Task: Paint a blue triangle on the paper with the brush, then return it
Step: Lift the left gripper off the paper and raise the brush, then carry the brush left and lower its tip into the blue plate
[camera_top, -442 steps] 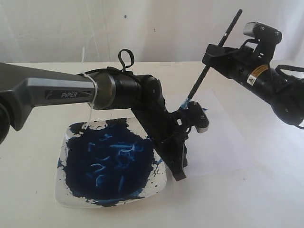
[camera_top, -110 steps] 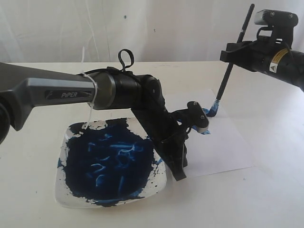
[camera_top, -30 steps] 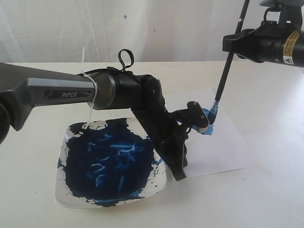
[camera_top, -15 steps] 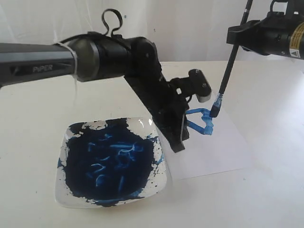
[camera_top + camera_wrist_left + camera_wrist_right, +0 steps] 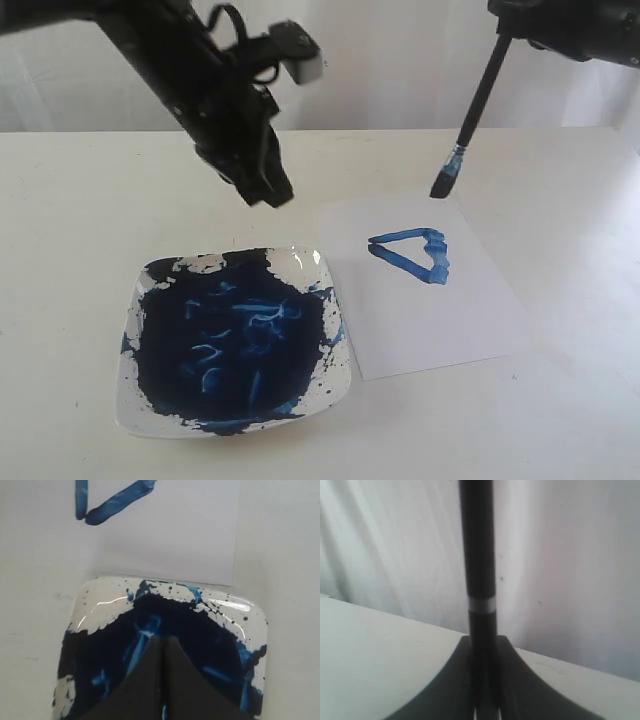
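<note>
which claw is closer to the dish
Left. The left claw hangs shut above the dish's far side; the right claw is high up beyond the paper, holding the brush.

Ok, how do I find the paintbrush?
Find the white paper on the table, with the blue triangle on it. Hanging in the air above its far edge is the brush, held by the right end effector. It's the only thin black stick, with a blue-stained tip.

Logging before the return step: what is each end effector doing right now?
Left end effector: closed, holding nothing.
Right end effector: closed on the thin black-handled paintbrush.
</note>
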Tool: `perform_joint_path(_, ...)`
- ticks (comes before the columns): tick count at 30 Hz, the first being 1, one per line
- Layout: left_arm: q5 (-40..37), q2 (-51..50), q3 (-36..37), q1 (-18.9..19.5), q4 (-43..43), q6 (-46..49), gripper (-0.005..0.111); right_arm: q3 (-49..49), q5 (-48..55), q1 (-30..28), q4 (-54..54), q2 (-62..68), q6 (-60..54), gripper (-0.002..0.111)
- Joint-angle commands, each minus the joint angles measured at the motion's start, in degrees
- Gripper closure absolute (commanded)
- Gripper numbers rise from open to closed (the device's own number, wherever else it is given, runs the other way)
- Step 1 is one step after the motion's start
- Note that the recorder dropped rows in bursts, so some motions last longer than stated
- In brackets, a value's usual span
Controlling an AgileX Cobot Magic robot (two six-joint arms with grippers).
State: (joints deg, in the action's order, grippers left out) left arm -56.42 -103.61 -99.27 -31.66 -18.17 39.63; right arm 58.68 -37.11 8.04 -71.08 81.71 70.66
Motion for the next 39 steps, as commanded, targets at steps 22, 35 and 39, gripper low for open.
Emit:
perform_joint_path(22, -1.13, 56.25, 34.43, 11.70, 4.69, -3.86, 0.107, -0.03, -6.64, 9.85, 0.07, -1.33, 18.42, 0.108)
perform_joint_path(35, 19.30, 68.65, 60.57, 11.59, 4.79, -4.11, 0.107, -0.03, 0.85, 19.93, 6.31, 8.51, 27.48, 0.108)
perform_joint_path(39, 27.32, 68.82, 66.11, 11.59, -0.62, -4.11, 0.107, -0.03, 0.85, 19.93, 7.07, 10.82, 27.48, 0.108)
